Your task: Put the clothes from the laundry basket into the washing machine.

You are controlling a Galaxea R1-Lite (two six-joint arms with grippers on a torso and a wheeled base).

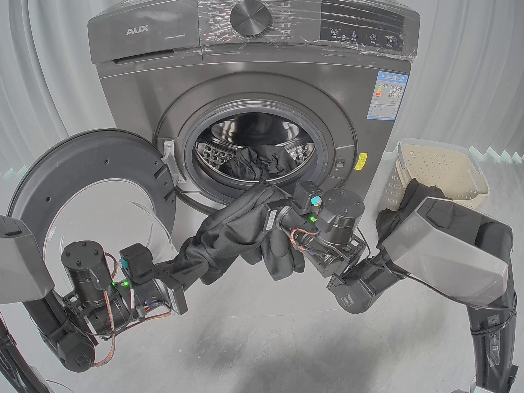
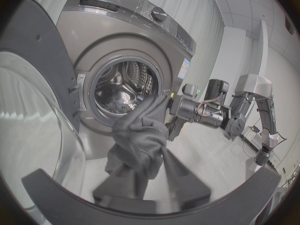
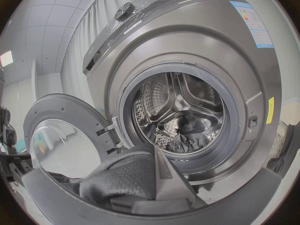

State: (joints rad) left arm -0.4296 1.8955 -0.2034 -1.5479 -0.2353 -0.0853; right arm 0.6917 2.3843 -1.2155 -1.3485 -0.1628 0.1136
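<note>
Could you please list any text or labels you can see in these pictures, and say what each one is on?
Brand logo: washing machine's top panel, left unquoted.
Markings beside the dial: too small to read.
Blue label on its front: too small.
Yellow sticker below it: unreadable.

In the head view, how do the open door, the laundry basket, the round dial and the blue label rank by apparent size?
1. open door, largest, though also nearest the camera.
2. laundry basket, partly hidden.
3. blue label and round dial: too alike to rank.
</note>
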